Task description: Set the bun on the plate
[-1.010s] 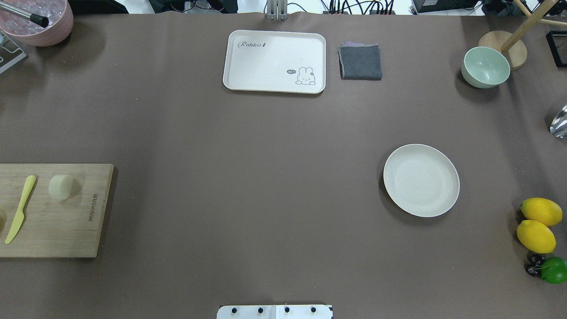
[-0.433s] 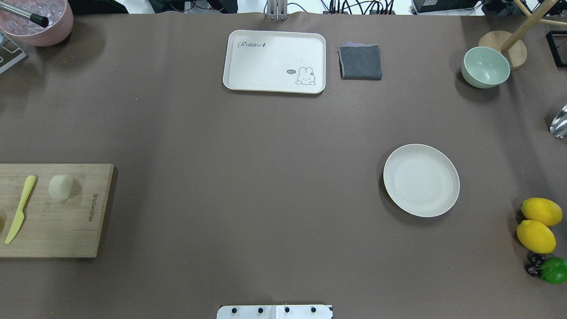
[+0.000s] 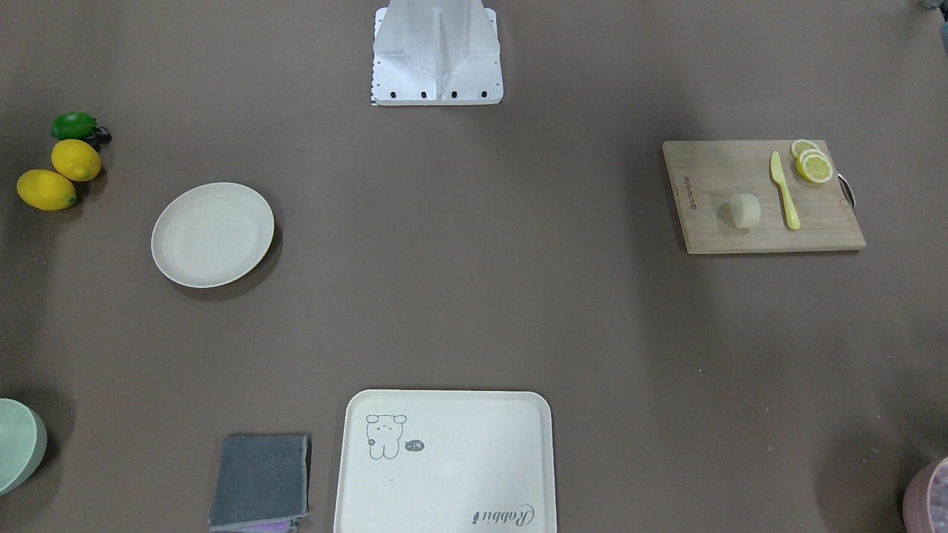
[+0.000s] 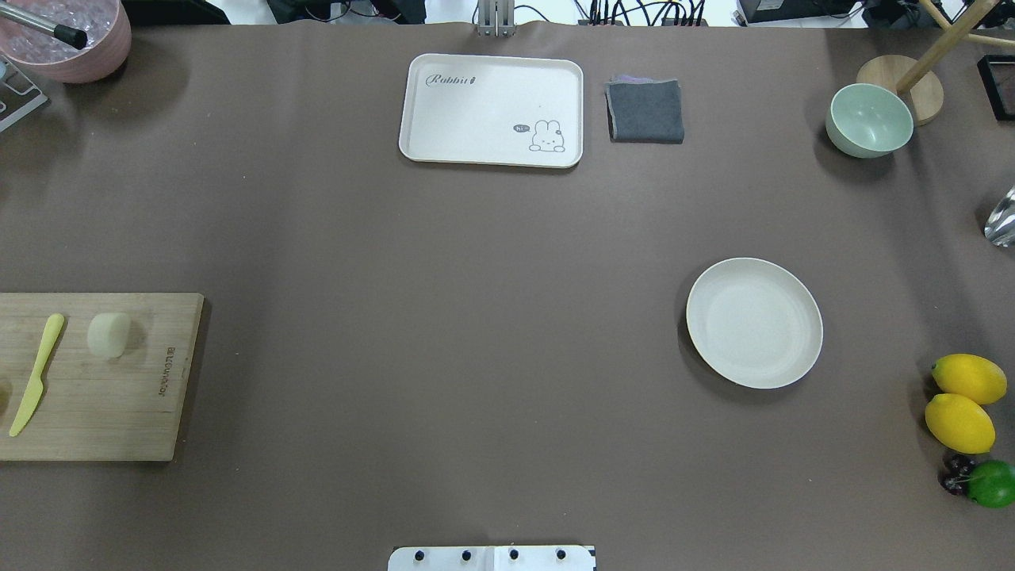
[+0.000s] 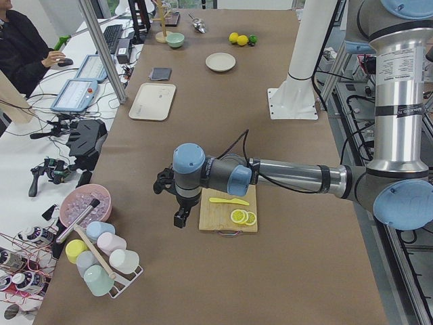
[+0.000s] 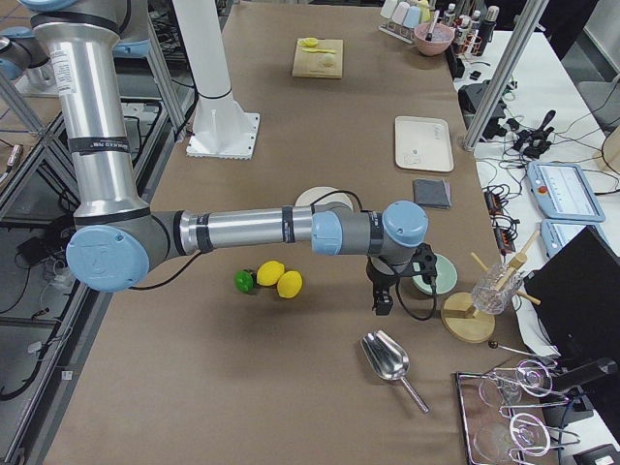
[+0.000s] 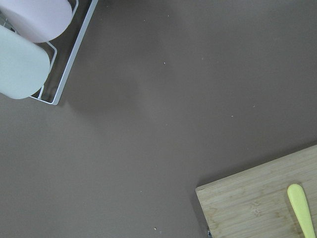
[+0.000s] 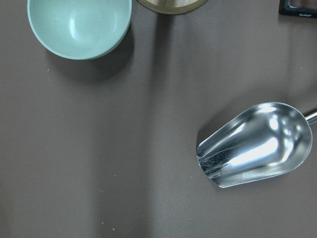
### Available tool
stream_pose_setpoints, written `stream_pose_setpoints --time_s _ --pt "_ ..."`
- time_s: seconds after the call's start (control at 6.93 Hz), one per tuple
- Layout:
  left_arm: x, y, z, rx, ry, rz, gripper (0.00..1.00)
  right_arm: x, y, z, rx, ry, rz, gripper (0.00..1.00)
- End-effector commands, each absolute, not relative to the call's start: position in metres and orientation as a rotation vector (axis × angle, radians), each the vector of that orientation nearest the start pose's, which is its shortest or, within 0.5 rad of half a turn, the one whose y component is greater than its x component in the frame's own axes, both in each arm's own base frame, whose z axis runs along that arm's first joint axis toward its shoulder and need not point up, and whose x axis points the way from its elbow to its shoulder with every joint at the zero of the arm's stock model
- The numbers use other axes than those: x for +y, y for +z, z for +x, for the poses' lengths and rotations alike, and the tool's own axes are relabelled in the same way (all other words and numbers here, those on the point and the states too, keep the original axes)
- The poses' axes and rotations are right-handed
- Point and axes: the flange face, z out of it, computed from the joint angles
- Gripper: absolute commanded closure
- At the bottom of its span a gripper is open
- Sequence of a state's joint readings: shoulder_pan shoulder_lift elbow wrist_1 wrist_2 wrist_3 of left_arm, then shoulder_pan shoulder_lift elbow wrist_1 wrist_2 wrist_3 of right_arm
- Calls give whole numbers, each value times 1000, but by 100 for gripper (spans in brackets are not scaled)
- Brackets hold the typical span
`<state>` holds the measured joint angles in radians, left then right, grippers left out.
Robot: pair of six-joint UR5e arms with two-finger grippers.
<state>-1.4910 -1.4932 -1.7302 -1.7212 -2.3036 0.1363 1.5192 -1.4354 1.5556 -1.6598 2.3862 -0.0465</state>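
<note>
1. The bun (image 4: pixel 109 334) sits on the wooden cutting board (image 4: pixel 119 412) at the table's left edge, just beside a yellow plastic knife (image 4: pixel 36 374).
2. The plate (image 4: pixel 753 323) lies on the table's right half, well apart from the board.
3. The left gripper (image 5: pixel 179 217) hangs over the table between the board's corner and the cup rack (image 5: pixel 101 267); I cannot tell how wide its jaws stand.
4. The right gripper (image 6: pixel 383 302) hangs near the table's right end, between the pale green bowl (image 6: pixel 431 274) and the metal scoop (image 6: pixel 387 358); its jaw width cannot be told either.
</note>
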Motion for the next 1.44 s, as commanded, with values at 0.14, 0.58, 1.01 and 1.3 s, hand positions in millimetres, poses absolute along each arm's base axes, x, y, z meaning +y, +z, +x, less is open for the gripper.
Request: stream_pose_setpoints --time_s 0.14,0.58,1.01,1.3 --pt "-476 584 -28 736 255 259 2 -548 592 32 -827 -115 46 0" --pt "-477 563 65 841 89 158 2 -544 591 23 -896 -122 36 0" --pt "-462 544 162 852 -32 128 2 -553 575 -9 -899 -142 20 0" --pt "-460 538 167 860 -21 129 2 -541 513 -104 -856 -89 -36 6"
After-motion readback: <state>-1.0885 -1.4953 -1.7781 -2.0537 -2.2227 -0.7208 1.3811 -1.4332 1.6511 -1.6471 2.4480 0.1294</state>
